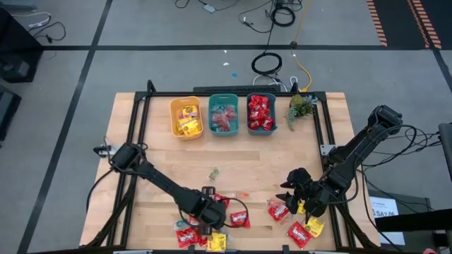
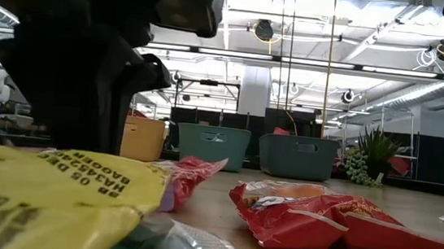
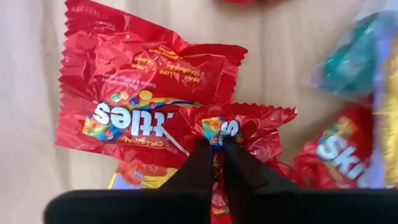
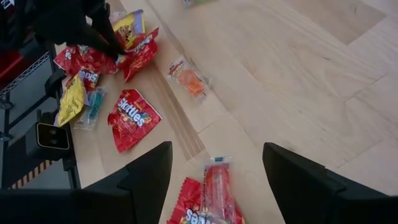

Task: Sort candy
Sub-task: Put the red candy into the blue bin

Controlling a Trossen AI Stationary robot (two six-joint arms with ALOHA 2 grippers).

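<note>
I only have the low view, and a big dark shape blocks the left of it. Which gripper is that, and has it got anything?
Observer: That is the left gripper, at the table's near edge; its fingers are pinched on a red packet.
Operator: And the right one?
Observer: The right gripper is open, above a clear-wrapped red piece near the right pile, holding nothing.
Operator: Which bin already holds red packets?
Observer: From above, the right teal bin, next to the small plant, is filled with red packets; the yellow bin has yellow ones.
</note>
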